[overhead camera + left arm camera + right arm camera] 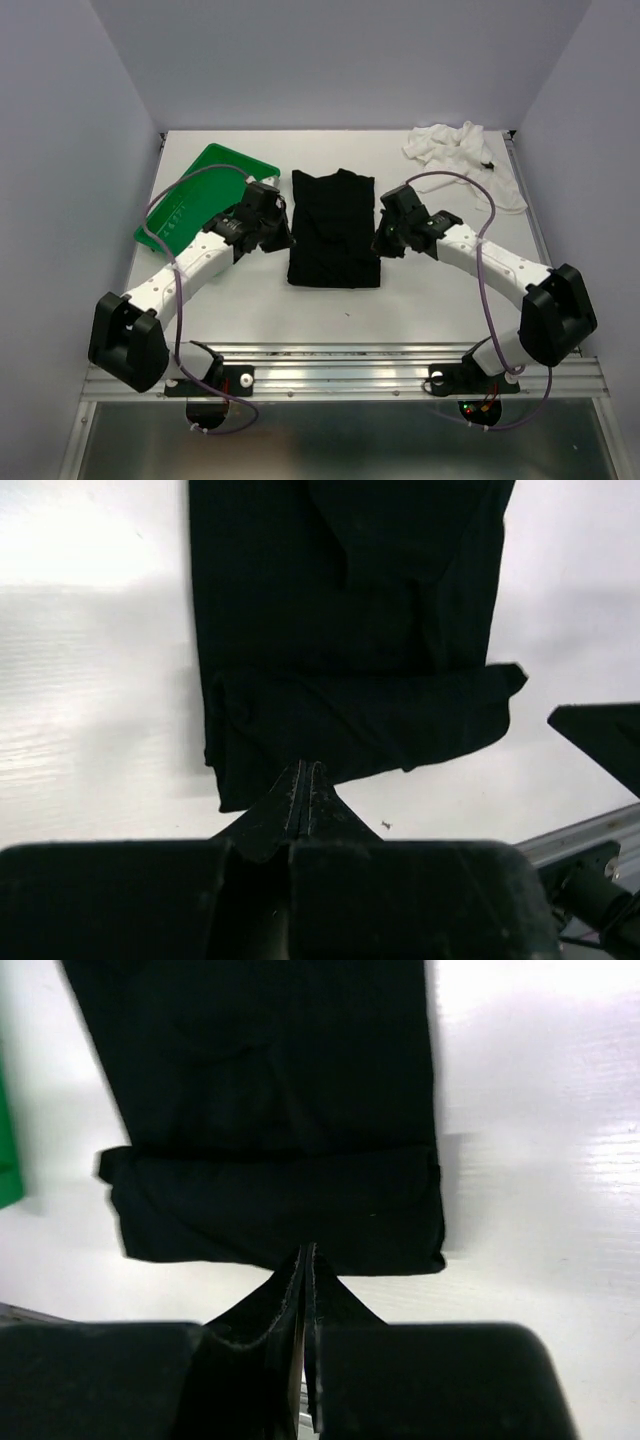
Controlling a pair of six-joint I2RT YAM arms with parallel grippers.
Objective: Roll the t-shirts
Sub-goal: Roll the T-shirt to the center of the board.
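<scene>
white worktop [250, 310] enclosed by pale walls carries everything. the black t-shirt [335, 230] lies flat as a long folded strip between the two claws. the left claw [283, 238] is at one long edge and the right claw [380, 240] at the other, both well above the cloth.

from the left wrist, the left claw [303, 780] has its fingers pressed together. the tips line up with the edge of a thicker turned-over band of the black t-shirt [350, 630], and the rest of the strip runs away beyond the tips. no cloth is nipped between the fingers.

the right wrist shows the same. the right claw [305, 1260] is closed, its tips line up with the band's edge, and the black t-shirt [270, 1110] stretches ahead of it.

only the overhead view shows the white t-shirt [450, 145]. it is crumpled in the far corner, well beyond the right claw. that view also shows the whole green tray [195, 205], tilted on the outer side of the left claw. the right wrist catches just a sliver of the green tray [8, 1150] past the shirt. only the wrist views show the turned-over band clearly.
</scene>
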